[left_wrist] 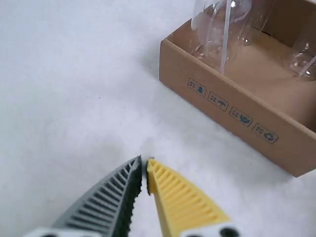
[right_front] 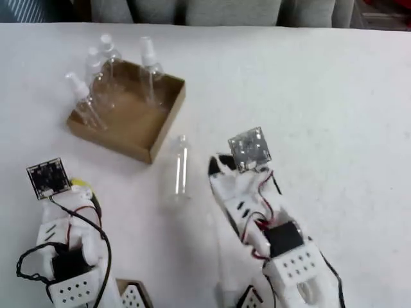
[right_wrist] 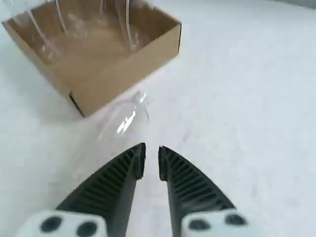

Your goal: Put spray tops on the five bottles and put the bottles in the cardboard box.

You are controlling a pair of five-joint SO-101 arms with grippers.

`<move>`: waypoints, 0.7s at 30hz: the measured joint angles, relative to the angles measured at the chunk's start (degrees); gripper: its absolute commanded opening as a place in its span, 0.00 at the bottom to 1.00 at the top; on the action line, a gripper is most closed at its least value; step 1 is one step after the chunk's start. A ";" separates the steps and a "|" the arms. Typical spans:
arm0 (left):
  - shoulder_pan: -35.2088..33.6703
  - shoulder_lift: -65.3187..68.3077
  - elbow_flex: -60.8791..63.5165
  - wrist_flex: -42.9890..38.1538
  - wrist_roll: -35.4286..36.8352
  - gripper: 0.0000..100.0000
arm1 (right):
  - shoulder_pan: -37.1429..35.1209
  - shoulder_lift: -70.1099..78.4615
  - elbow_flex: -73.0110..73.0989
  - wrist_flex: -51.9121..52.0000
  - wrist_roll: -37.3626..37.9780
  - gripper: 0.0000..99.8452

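A clear bottle (right_front: 182, 167) with no spray top lies on the white table just in front of the cardboard box (right_front: 156, 131). In the right wrist view the same bottle (right_wrist: 123, 121) lies slightly ahead of my right gripper (right_wrist: 151, 154), whose black fingers are open, empty and apart from it. Several clear bottles with spray tops (right_front: 149, 61) stand upright in the box. My left gripper (left_wrist: 144, 170), grey and yellow, is shut on nothing above bare table, short of the box (left_wrist: 232, 106). In the high view the left gripper (right_front: 78, 185) sits in front of the box and the right gripper (right_front: 216, 165) beside the lying bottle.
The table (right_front: 321, 96) stretches white and bare to the right of the box. Both arm bases and their cables (right_front: 77, 256) occupy the near edge. Grey chairs stand beyond the far edge.
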 measured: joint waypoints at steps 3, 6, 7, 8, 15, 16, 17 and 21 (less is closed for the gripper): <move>0.00 0.00 0.00 0.09 -0.09 0.02 | 0.09 -2.81 -1.05 9.67 0.35 0.02; 0.00 0.00 0.00 0.09 -2.02 0.02 | 0.00 -3.52 -1.58 15.65 2.73 0.02; 0.09 0.00 0.00 0.09 -3.08 0.02 | 0.00 -3.52 -1.58 17.05 3.87 0.02; 0.53 0.00 0.00 0.35 -4.04 0.02 | 0.00 -3.60 -1.58 18.20 4.84 0.02; 2.37 0.00 0.00 3.34 -5.89 0.02 | 0.00 3.69 -3.25 22.95 7.03 0.02; 2.37 0.00 0.00 3.34 -5.89 0.02 | 0.09 6.15 -4.48 24.18 8.09 0.02; 2.37 0.00 0.00 3.34 -5.89 0.02 | 0.09 8.79 -5.89 25.76 9.49 0.02; 2.37 0.00 0.00 3.34 -5.89 0.02 | 0.00 21.27 -12.13 32.00 13.80 0.11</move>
